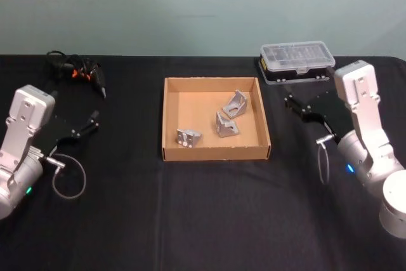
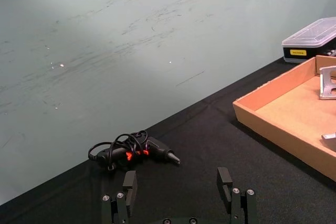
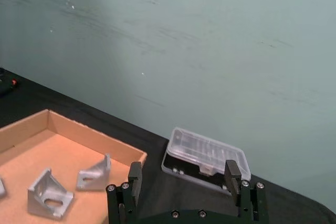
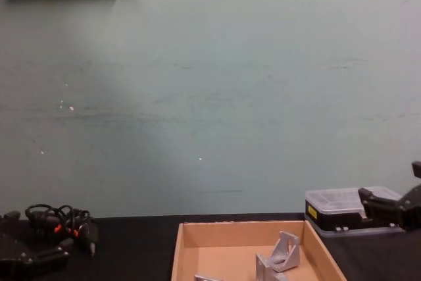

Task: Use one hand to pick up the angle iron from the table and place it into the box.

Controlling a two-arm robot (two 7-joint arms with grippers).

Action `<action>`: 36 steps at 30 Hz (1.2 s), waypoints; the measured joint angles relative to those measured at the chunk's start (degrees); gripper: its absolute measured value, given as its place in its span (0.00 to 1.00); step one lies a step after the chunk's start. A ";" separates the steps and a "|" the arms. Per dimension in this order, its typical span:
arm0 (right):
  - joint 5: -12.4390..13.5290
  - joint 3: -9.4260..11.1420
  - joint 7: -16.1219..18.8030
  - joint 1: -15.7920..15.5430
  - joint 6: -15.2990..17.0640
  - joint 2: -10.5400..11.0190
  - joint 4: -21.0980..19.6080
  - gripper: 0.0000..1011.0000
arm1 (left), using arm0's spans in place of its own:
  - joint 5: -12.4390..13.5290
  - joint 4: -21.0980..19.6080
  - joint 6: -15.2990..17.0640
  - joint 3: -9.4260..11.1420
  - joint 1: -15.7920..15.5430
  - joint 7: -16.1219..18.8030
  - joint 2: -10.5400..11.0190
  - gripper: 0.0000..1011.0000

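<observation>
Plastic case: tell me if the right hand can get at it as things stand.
Probably yes. The right hand is open and hangs beside the plastic case, with bare table between them and nothing in the way.

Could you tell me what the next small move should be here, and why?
Probably none beyond keeping both arms back: three angle irons already lie in the box, and I see none on the table. The left gripper and right gripper are open, holding nothing.

Even, soft overhead light, faint shadows, slightly grainy, no glare.
</observation>
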 joint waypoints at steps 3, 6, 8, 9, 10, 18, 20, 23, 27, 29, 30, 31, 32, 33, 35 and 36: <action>-0.33 0.63 -0.45 -0.96 -0.82 -0.30 0.24 0.99 | 0.00 0.00 0.00 0.00 0.00 0.00 0.00 0.99; -0.78 1.12 -0.65 -1.56 -1.50 -0.67 0.71 0.99 | 0.00 0.00 0.00 0.00 0.00 0.00 0.00 0.99; -1.10 1.29 -0.73 -1.79 -1.80 -0.87 0.99 0.99 | 0.00 0.00 0.00 0.00 0.00 0.00 0.00 0.99; -1.10 1.29 -0.73 -1.79 -1.80 -0.87 0.99 0.99 | 0.00 0.00 0.00 0.00 0.00 0.00 0.00 0.99; -1.10 1.29 -0.74 -1.77 -1.80 -0.85 0.98 0.99 | 0.00 0.00 0.00 0.00 0.00 0.00 0.00 0.99; -1.03 1.19 -0.71 -1.68 -1.79 -0.78 0.92 0.99 | 0.00 0.00 0.00 0.00 0.00 0.00 0.00 0.99; -1.01 1.17 -0.70 -1.66 -1.79 -0.77 0.91 0.99 | 0.00 0.00 0.00 0.00 0.00 0.00 0.00 0.99; -0.97 1.14 -0.68 -1.62 -1.77 -0.75 0.89 0.99 | 0.00 0.00 0.00 0.00 0.00 0.00 0.00 0.99; -0.90 1.11 -0.66 -1.60 -1.71 -0.73 0.86 0.99 | 0.00 0.00 0.00 0.00 0.00 0.00 0.00 0.99; -0.88 1.10 -0.66 -1.60 -1.68 -0.72 0.85 0.99 | 0.00 0.00 0.00 0.00 0.00 0.00 0.00 0.99; -0.87 1.09 -0.66 -1.59 -1.66 -0.71 0.84 0.99 | 0.00 0.00 0.00 0.00 0.00 0.00 0.00 0.99; -0.87 1.08 -0.65 -1.58 -1.65 -0.71 0.83 0.99 | 0.00 0.00 0.00 0.00 0.00 0.00 0.00 0.99; -0.86 1.07 -0.65 -1.57 -1.63 -0.71 0.82 0.99 | 0.00 0.00 0.00 0.00 0.00 0.00 0.00 0.99; -0.86 1.07 -0.65 -1.57 -1.62 -0.70 0.82 0.99 | 0.00 0.00 0.00 0.00 0.00 0.00 0.00 0.99; -0.85 1.06 -0.65 -1.56 -1.61 -0.69 0.81 0.99 | 0.00 0.00 0.00 0.00 0.00 0.00 0.00 0.99; -0.84 1.05 -0.65 -1.56 -1.60 -0.69 0.81 0.99 | 0.00 0.00 0.00 0.00 0.00 0.00 0.00 0.99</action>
